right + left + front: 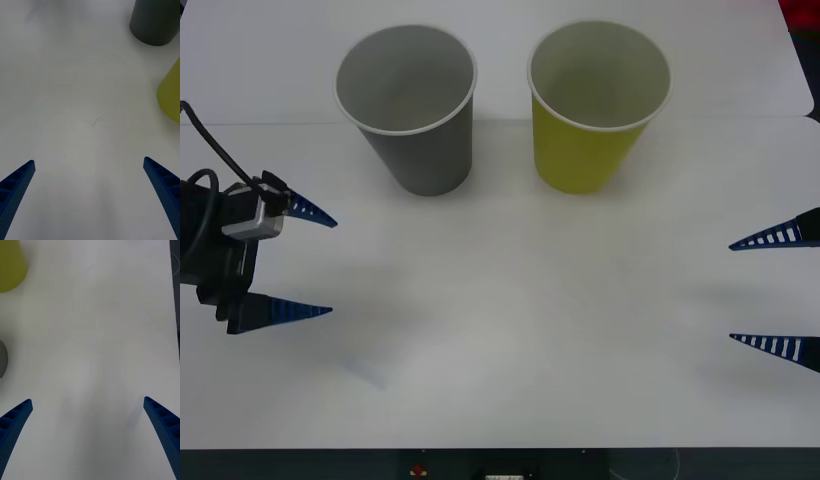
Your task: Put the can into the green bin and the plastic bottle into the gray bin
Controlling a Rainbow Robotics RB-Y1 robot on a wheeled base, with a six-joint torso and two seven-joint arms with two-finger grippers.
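the gray bin (408, 107) and the green bin (596, 104) stand upright side by side at the far part of the white surface (510, 330), near each other but not touching, the gray one on the robot's left. both are open at the top, and from here i cannot tell what lies inside them. the left gripper (330, 266) hovers at the left edge of the surface, its blue fingers wide apart and holding nothing. the right gripper (730, 292) is at the right edge, also spread apart and holding nothing. both grippers point toward the middle, well apart from the bins.
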